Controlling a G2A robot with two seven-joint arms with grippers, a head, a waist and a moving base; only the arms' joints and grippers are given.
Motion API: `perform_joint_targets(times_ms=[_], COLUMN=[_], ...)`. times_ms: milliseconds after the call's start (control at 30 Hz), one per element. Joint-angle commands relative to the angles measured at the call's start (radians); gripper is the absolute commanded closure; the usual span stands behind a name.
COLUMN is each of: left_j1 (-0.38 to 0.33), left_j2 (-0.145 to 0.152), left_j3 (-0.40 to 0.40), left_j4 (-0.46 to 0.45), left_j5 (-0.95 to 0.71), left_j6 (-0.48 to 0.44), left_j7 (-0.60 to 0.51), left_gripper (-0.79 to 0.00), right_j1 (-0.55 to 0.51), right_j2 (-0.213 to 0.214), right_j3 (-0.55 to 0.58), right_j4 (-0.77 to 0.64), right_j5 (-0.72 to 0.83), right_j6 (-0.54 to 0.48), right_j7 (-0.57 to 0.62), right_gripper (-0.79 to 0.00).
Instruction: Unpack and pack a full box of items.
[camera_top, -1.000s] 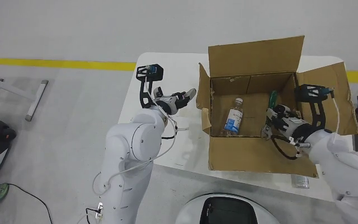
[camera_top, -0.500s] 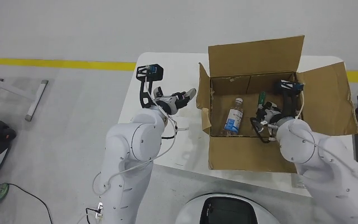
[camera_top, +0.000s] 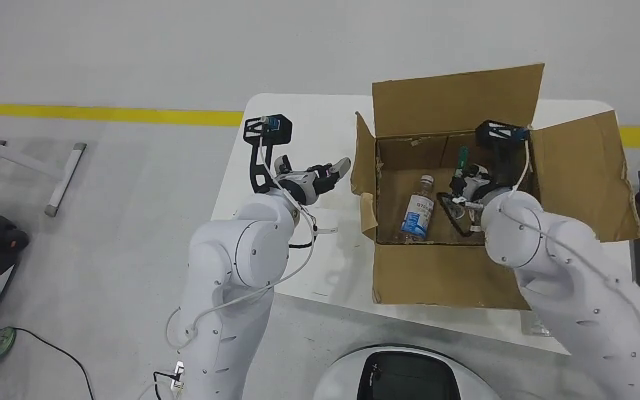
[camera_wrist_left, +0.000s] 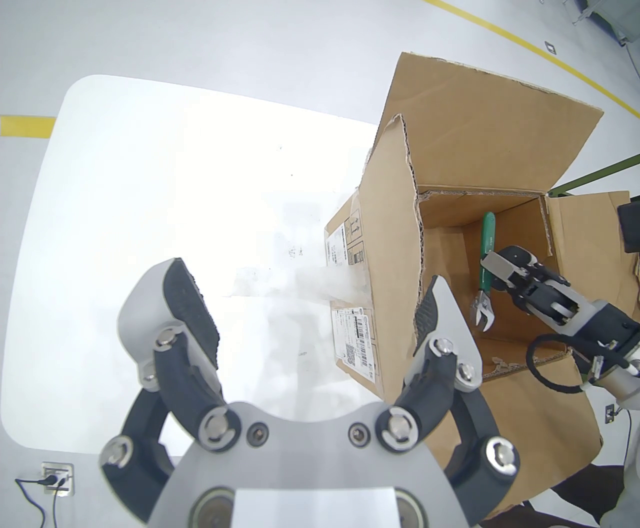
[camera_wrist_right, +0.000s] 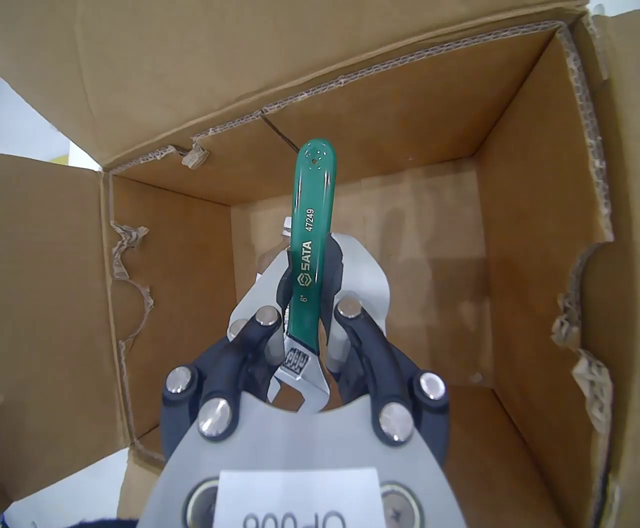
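Since the right pincer (camera_wrist_right: 312, 272), still clenched on the green wrench (camera_wrist_right: 311, 200), just swung in from the flap (camera_top: 585, 170) and now hangs inside the box (camera_wrist_right: 400, 150) near the bottle (camera_top: 419, 212), I'd say packing's underway, left pincer (camera_wrist_left: 307, 280) idling wide open over the desk (camera_wrist_left: 150, 190).

White lettering on wrench (camera_wrist_right: 309, 250) handle; printed labels (camera_wrist_left: 356, 340) on box (camera_wrist_left: 480, 130) side.

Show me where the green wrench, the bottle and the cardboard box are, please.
wrench (camera_wrist_right: 310, 235): right wrist view, on its green handle.
bottle (camera_top: 418, 213): top view, on its label, lying inside the box.
cardboard box (camera_wrist_left: 475, 120): left wrist view, on its tall raised flap.
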Motion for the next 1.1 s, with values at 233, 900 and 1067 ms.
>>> perform_joint_targets(times_ms=[233,900,1067], left_j1=[0.000,0.000,0.000], left_j2=[0.000,0.000,0.000], left_j3=[0.000,0.000,0.000], left_j4=[0.000,0.000,0.000], left_j5=[0.000,0.000,0.000], left_j6=[0.000,0.000,0.000], left_j7=[0.000,0.000,0.000], left_gripper=[-0.785,-0.785,-0.785], right_j1=[0.055,-0.075,-0.254], right_j2=[-0.021,-0.013,0.007], right_j3=[-0.076,0.153,0.387], right_j4=[0.147,-0.152,-0.352], right_j5=[-0.055,-0.059,-0.095], right_j6=[-0.026,-0.158,-0.238], right_j7=[0.027,0.159,0.239], right_gripper=[-0.105,-0.305,0.000])
